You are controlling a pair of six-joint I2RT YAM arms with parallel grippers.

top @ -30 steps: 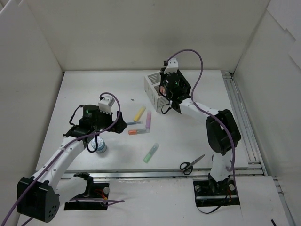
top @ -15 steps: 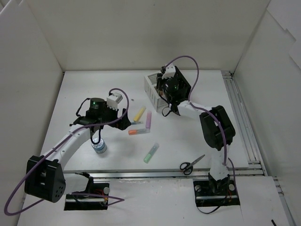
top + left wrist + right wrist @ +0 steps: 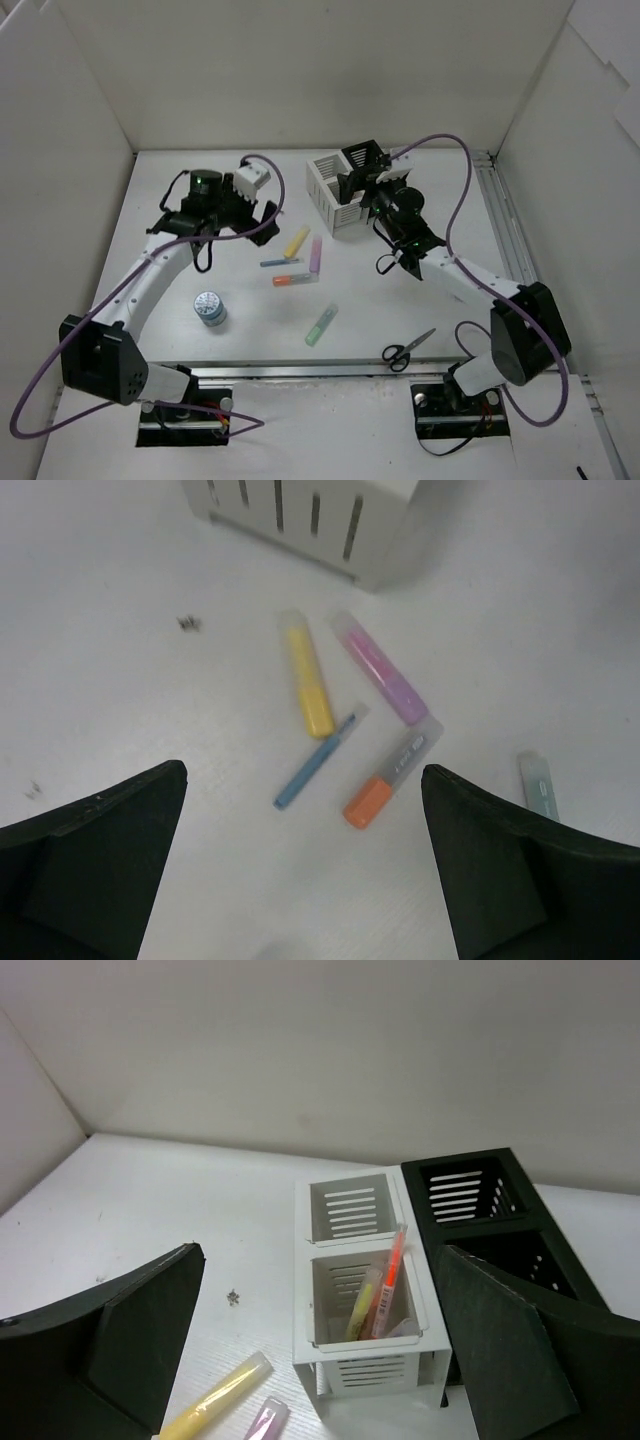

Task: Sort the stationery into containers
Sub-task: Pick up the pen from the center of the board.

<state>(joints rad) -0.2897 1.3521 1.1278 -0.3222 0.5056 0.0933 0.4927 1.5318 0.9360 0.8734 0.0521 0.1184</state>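
Note:
The containers are a white slatted holder (image 3: 328, 198) (image 3: 375, 1375) joined to a black one (image 3: 362, 157) (image 3: 470, 1195). The white holder's near compartment holds a yellow marker (image 3: 362, 1305) and a thin orange-red pen (image 3: 391, 1272). My right gripper (image 3: 352, 187) (image 3: 318, 1252) is open and empty just in front of it. On the table lie a yellow marker (image 3: 308, 675), a purple marker (image 3: 382, 670), a thin blue pen (image 3: 317, 761), an orange marker (image 3: 393, 773) and a green marker (image 3: 321, 325). My left gripper (image 3: 262, 217) (image 3: 303, 775) hovers open above this group.
A round dotted jar (image 3: 209, 308) stands at the near left. Black-handled scissors (image 3: 408, 350) lie near the front edge by the right arm's base. White walls enclose the table on three sides. A small dark speck (image 3: 187, 623) sits on the table.
My right gripper opened and drew back from over the white holder, towards the right. My left arm swung from above the jar to the far side, over the loose markers.

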